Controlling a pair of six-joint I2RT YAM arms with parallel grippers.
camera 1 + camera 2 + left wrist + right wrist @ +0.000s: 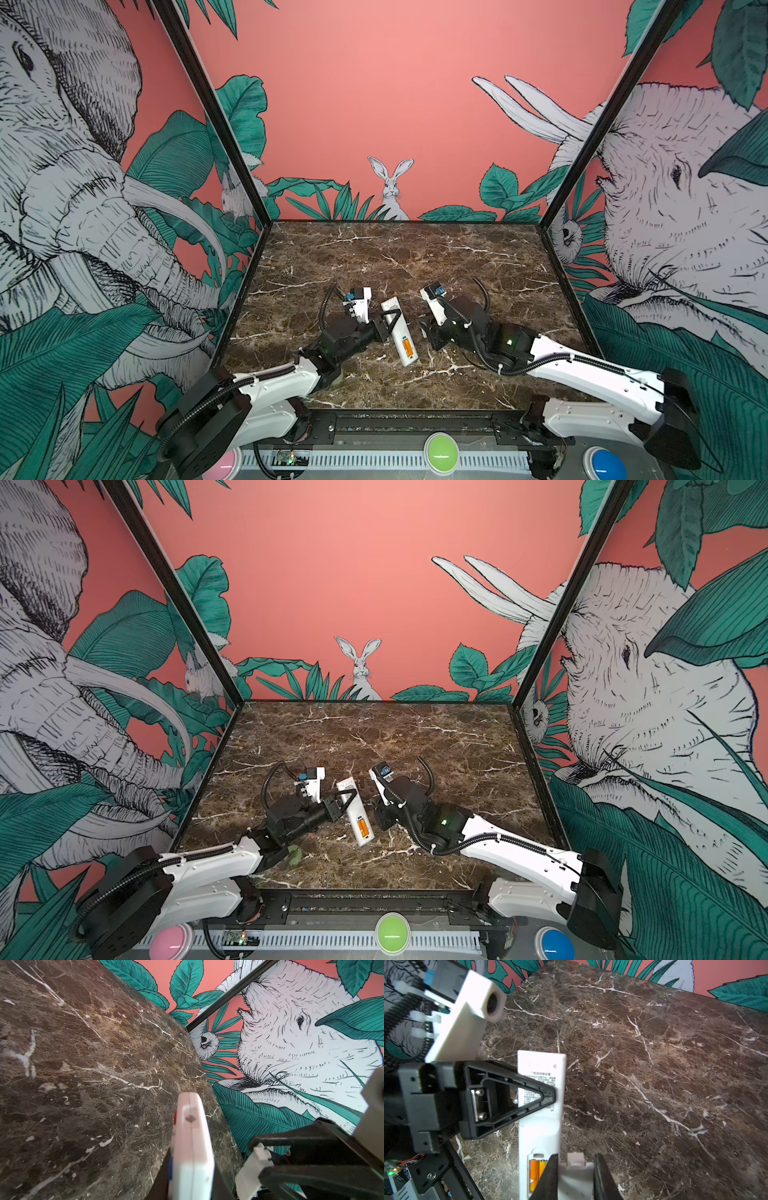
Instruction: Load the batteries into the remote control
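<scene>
The left tool (391,319) is clamped tight across the remote control (401,341), toward its far end. One finger lies on the plain, labelled back and the other sits under the button face. The right tool (576,1157) stands narrowly parted on the small white battery cover (576,1176), holding it by its edges just beside the remote's near end. That end shows the open battery bay (538,1155) — the batteries (536,1174) lie in it side by side, orange and apparently seated. The remote lies slantwise, back upward, toward the front middle of the marble worktop (415,257). Whether its near end rests on the surface or is lifted I cannot tell.

By my reading the loading proper is done and the step in hand is closing up. The next move calls for bringing the cover over the bay with its tabbed end matched to the slot. It then needs pressing or sliding home while the left tool steadies the remote — a small misalignment would likely jam it.

Counted: two tools, one remote control, two batteries, one cover
</scene>
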